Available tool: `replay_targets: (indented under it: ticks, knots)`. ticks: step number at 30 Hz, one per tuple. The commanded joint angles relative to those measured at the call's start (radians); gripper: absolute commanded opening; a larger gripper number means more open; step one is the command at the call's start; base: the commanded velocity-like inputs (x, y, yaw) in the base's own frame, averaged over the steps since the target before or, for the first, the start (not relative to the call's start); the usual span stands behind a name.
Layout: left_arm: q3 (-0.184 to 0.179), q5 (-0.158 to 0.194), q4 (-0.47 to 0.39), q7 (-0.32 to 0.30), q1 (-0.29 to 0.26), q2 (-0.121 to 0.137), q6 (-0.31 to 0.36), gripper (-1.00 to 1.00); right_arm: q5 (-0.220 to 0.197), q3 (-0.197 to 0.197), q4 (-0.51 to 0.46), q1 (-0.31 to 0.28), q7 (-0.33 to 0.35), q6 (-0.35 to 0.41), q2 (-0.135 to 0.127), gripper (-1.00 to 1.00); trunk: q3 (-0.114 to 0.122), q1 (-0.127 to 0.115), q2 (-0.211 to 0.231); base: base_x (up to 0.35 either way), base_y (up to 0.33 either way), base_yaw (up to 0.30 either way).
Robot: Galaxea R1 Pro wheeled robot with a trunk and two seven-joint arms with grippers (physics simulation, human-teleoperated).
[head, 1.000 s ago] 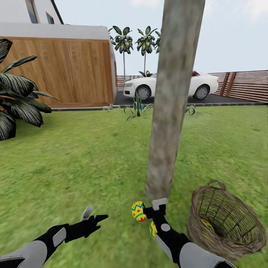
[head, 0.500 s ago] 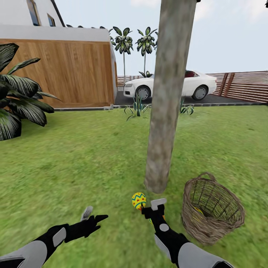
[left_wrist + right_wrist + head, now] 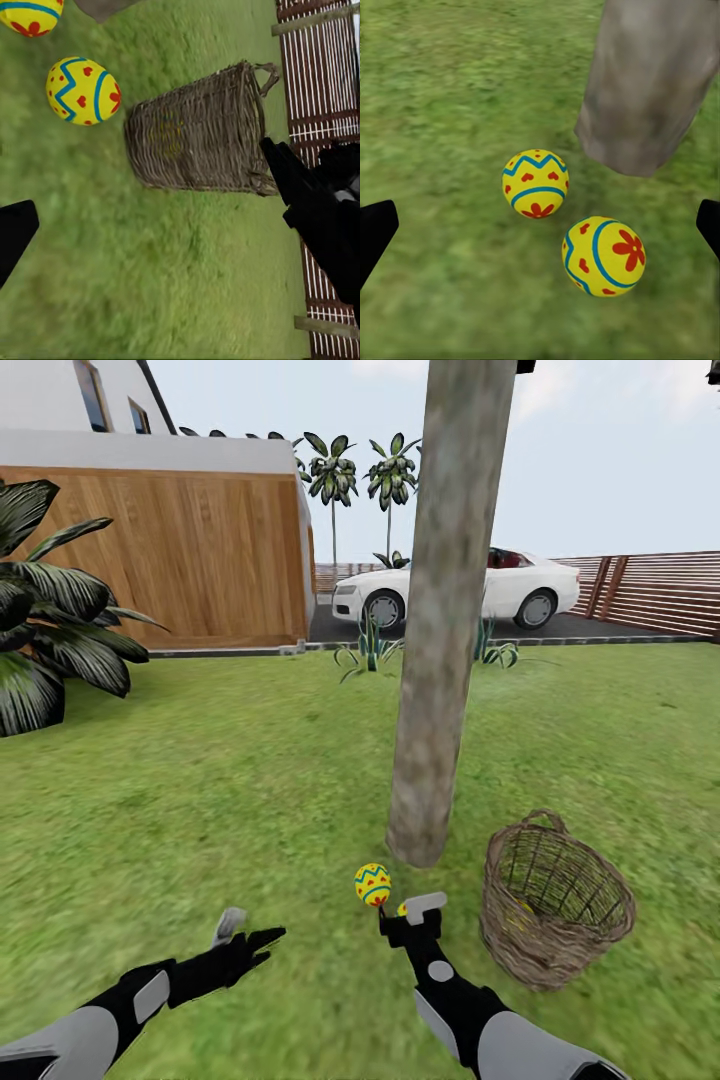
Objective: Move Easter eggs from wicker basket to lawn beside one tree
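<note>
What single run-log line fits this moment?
eggs: two on lawn by tree | basket: one inside | right pincer: open | left pincer: open

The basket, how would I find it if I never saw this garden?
Find the thick grey-brown tree rising from the lawn. Just to the right of its base stands the wicker basket. It is brown, woven and has a thin handle, far bigger than the two yellow Easter eggs nearby.

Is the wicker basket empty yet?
No. Yellow shows through the weave of the wicker basket, apparently a third egg inside; two eggs lie on the grass by the trunk.
</note>
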Motion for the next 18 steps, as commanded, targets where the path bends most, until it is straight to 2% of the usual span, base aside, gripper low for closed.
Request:
replay_targets:
  ticks: [1, 4, 6, 8, 9, 10, 11, 12, 13, 15, 17, 18]
  knots:
    - [0.004, -0.002, 0.0, -0.019, 0.0, 0.012, -0.026, 1.0, -0.009, 0.01, 0.0, -0.001, -0.006, -0.003, 0.001, 1.0, -0.001, 0.0, 0.0, -0.009, 0.0, 0.0]
    - [0.004, -0.002, 0.0, -0.05, 0.0, 0.028, -0.064, 1.0, -0.009, 0.012, -0.013, -0.001, -0.009, 0.014, 0.008, 1.0, -0.001, 0.0, 0.0, -0.005, 0.0, 0.0]
    - [0.003, -0.004, -0.001, -0.07, 0.0, 0.034, -0.064, 1.0, -0.009, 0.012, -0.046, -0.001, -0.01, 0.065, 0.011, 1.0, -0.001, 0.0, 0.0, -0.002, 0.0, 0.0]
    - [0.003, -0.005, -0.017, -0.081, 0.0, 0.042, -0.026, 1.0, -0.009, 0.013, -0.108, -0.001, -0.011, 0.165, 0.011, 1.0, -0.001, 0.0, 0.0, -0.001, 0.0, 0.0]
    - [0.003, -0.006, -0.049, -0.082, 0.0, 0.048, 0.022, 1.0, -0.008, 0.012, -0.162, -0.001, -0.011, 0.257, 0.011, 1.0, -0.001, 0.0, 0.0, 0.0, 0.0, 0.0]
    - [0.002, -0.007, -0.069, -0.08, 0.0, 0.051, 0.05, 1.0, -0.008, 0.012, -0.192, -0.001, -0.012, 0.307, 0.011, 1.0, -0.001, 0.0, 0.0, 0.0, 0.0, 0.0]
    - [0.0, -0.011, -0.113, -0.069, 0.0, 0.056, 0.11, 1.0, -0.007, 0.012, -0.254, -0.001, -0.015, 0.409, 0.011, 1.0, -0.001, 0.0, 0.0, 0.0, 0.0, 0.0]
    - [0.0, -0.014, -0.136, -0.058, 0.0, 0.06, 0.14, 1.0, -0.007, 0.011, -0.286, -0.001, -0.017, 0.458, 0.011, 1.0, -0.001, 0.0, 0.0, 0.0, 0.0, 0.0]
    - [0.0, -0.018, -0.178, -0.029, 0.0, 0.07, 0.194, 1.0, -0.006, 0.011, -0.348, -0.001, -0.027, 0.547, 0.011, 1.0, -0.001, 0.0, 0.0, 0.0, 0.0, 0.0]
    - [0.001, -0.022, -0.213, 0.011, 0.0, 0.08, 0.241, 1.0, -0.006, 0.009, -0.408, -0.001, -0.041, 0.62, 0.011, 1.0, -0.001, 0.0, 0.0, 0.0, 0.0, 0.0]
    - [0.008, -0.022, -0.263, 0.1, 0.0, 0.098, 0.327, 1.0, -0.005, 0.007, -0.513, -0.001, -0.085, 0.719, 0.011, 1.0, -0.001, 0.0, 0.0, 0.0, 0.0, 0.0]
    - [0.011, -0.022, -0.272, 0.12, 0.0, 0.102, 0.351, 1.0, -0.005, 0.007, -0.534, -0.001, -0.098, 0.739, 0.011, 1.0, -0.001, 0.0, 0.0, 0.0, 0.0, 0.0]
